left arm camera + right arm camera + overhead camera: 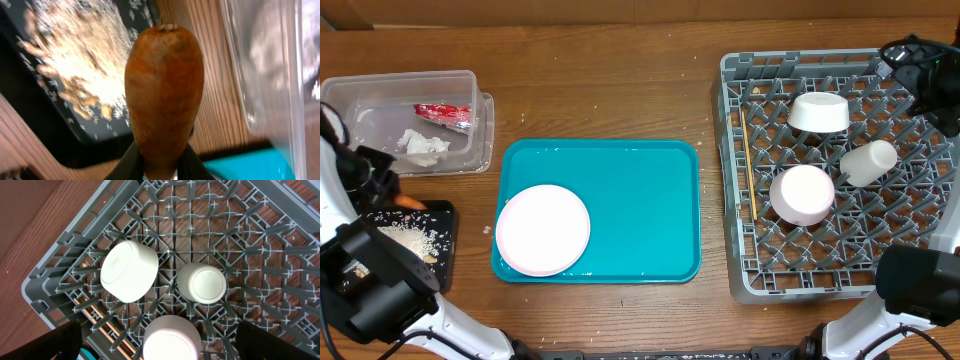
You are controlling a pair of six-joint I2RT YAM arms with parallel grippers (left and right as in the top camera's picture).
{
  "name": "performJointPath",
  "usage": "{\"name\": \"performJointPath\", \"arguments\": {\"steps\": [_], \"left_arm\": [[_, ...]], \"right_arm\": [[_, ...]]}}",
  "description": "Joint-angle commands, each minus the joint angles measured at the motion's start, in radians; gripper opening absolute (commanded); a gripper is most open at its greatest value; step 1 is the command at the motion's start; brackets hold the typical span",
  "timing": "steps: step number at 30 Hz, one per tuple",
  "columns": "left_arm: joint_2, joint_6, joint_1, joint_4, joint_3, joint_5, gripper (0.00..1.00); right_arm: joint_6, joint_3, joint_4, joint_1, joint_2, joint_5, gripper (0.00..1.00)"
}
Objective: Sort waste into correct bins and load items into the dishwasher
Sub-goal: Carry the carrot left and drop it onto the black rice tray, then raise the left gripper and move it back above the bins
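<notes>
- While left gripper (pixel 161 167) pinches the small orange carrot (pixel 164 95), waste sorting's on.
- Next: release over shallow black rectangular tray (pixel 30 117), at 8 o'clock.
- Right gripper (pixel 157 332) gapes empty.

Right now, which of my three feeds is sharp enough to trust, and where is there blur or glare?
Overhead: sharp and evenly lit, though the plate is washed out. Left wrist: the carrot fills the frame, slightly soft; the black tray and clear tub behind it are blurred. Right wrist: the dish rack is crisp, with both fingers dark at the bottom corners.
</notes>
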Motion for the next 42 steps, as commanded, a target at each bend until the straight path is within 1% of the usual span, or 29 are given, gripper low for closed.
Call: {"name": "performJointPath", "arguments": {"steps": [1,7,12,13,14,16,19,24,27,29,31,34,37,40,42], "left_arm": [[0.007,-0.036,0.027,0.061,-0.034,-0.055,0.16],[0.008,-0.046,0.036,0.204,-0.19,-0.081,0.19],[0.008,-0.057,0.037,0.238,-0.259,-0.077,0.21],[0.008,-0.064,0.037,0.235,-0.264,-0.077,0.3],[0.008,-0.064,0.037,0.233,-0.264,-0.077,0.34],[0.008,-0.064,0.037,0.23,-0.264,-0.077,0.36],[0.008,-0.064,0.037,0.226,-0.264,-0.078,0.49],[0.006,-0.064,0.037,0.209,-0.258,-0.074,0.5],[-0.003,-0.062,0.037,0.184,-0.235,-0.041,0.5],[-0.013,-0.027,0.035,0.161,-0.198,0.013,0.49],[-0.031,0.039,0.027,0.143,-0.156,0.091,0.49],[-0.077,0.098,-0.005,0.099,-0.099,0.174,0.48],[-0.146,0.146,-0.066,0.078,-0.09,0.24,0.5],[-0.202,0.186,-0.178,0.074,-0.09,0.292,0.52],[-0.213,0.188,-0.275,0.072,-0.09,0.293,0.58]], "right_arm": [[0.002,0.019,0.005,0.001,-0.014,0.002,1.0],[0.002,0.019,0.005,0.001,-0.014,0.002,1.0],[0.002,0.019,0.005,0.001,-0.014,0.002,1.0],[0.002,0.019,0.004,0.001,-0.014,0.002,1.0],[0.002,0.019,0.005,0.001,-0.014,0.002,1.0],[0.002,0.019,0.005,0.001,-0.014,0.002,1.0],[0.002,0.019,0.005,0.001,-0.014,0.002,1.0],[0.002,0.019,0.004,0.001,-0.014,0.002,1.0],[0.002,0.019,0.005,0.001,-0.014,0.002,1.0],[0.002,0.019,0.004,0.001,-0.014,0.002,1.0],[0.002,0.019,0.004,0.001,-0.014,0.002,1.0],[0.002,0.019,0.005,0.001,-0.014,0.002,1.0],[0.002,0.019,0.005,0.001,-0.014,0.002,1.0],[0.002,0.019,0.004,0.001,-0.014,0.002,1.0],[0.002,0.019,0.005,0.001,-0.014,0.002,1.0]]}}
